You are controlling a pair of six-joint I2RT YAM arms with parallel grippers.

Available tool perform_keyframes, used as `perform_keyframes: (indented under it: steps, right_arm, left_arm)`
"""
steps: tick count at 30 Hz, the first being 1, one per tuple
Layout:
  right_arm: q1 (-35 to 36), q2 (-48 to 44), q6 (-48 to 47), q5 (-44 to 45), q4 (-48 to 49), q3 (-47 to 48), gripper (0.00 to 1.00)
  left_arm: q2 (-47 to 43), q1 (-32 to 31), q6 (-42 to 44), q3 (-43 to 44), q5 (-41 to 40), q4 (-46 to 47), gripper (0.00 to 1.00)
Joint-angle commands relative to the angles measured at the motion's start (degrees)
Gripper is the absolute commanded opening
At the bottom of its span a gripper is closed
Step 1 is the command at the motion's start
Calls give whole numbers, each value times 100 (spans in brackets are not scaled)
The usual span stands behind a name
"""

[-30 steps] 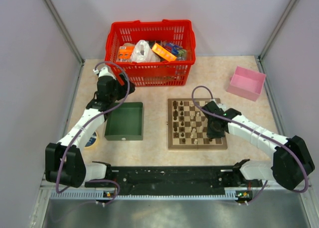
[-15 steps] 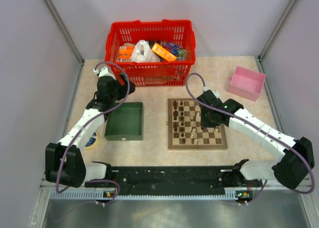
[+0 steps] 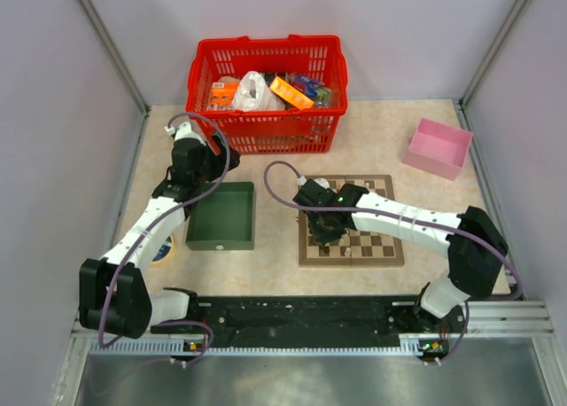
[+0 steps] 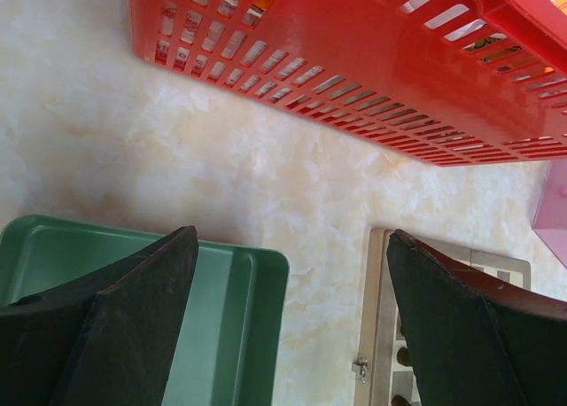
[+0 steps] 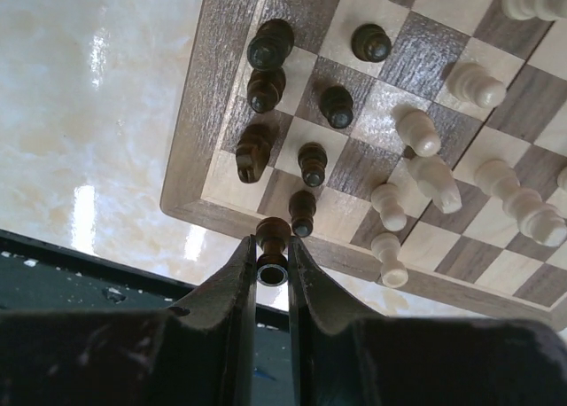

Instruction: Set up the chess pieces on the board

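Worktop (image 3: 381, 140) pale, marbled; grey walls (image 3: 399, 34) enclose it. My left arm (image 3: 146, 224) bends beside the green tray (image 3: 221, 215), left jaws wide apart. Board (image 3: 354, 261) lies right of the tray, edges square to the worktop. My right arm (image 3: 407, 222) reaches leftward across it; right jaws clamp a dark piece (image 5: 273, 236) at the rim, axis unclear.

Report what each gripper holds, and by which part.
Right gripper pinches a dark chess piece by one end, the rest poking out beyond the grip; which end cannot be told. Left gripper is open, holding nothing.
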Motion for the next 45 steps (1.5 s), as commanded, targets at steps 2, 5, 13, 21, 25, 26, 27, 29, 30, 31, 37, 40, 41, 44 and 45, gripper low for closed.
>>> perform_keyframes:
  steps: [2, 5, 13, 21, 25, 26, 27, 29, 30, 31, 37, 40, 41, 44, 45]
  right_arm:
    - [143, 252, -268, -105, 370, 323, 2]
    - [222, 367, -338, -175, 406, 332, 2]
    - [318, 604, -444, -211, 564, 358, 2]
    - [380, 763, -444, -141, 634, 375, 2]
    - [389, 780, -461, -97, 660, 341, 3]
    - [398, 780, -453, -96, 669, 323, 4]
    - [389, 771, -461, -96, 669, 314, 4]
    - [398, 771, -462, -114, 696, 305, 5]
    - [398, 771, -462, -105, 704, 296, 6]
    - [389, 780, -470, -105, 713, 279, 8]
    - [398, 719, -462, -149, 766, 244, 19]
    - [398, 701, -462, -149, 775, 244, 24]
    - [389, 701, -470, -158, 775, 244, 24]
    - [398, 683, -462, -123, 775, 252, 25]
    - [389, 657, -462, -140, 766, 244, 25]
  left_arm:
    - [-275, 35, 50, -56, -99, 195, 93]
    - [-292, 35, 50, -73, -107, 186, 93]
    - [-310, 35, 50, -91, -142, 186, 93]
    - [-319, 35, 59, -82, -160, 160, 93]
    - [-319, 35, 50, -100, -169, 160, 93]
    - [-327, 35, 42, -91, -160, 160, 93]
    - [-327, 35, 42, -100, -169, 169, 93]
    - [-327, 35, 42, -108, -169, 160, 93]
    - [-327, 35, 42, -117, -169, 169, 93]
    - [-327, 35, 42, -109, -169, 160, 93]
    - [-336, 35, 42, -117, -178, 151, 93]
    - [-327, 35, 42, -108, -160, 160, 93]
    - [-327, 35, 42, -108, -169, 151, 93]
    - [-319, 35, 42, -108, -169, 151, 93]
    - [-327, 35, 42, -108, -160, 151, 93]
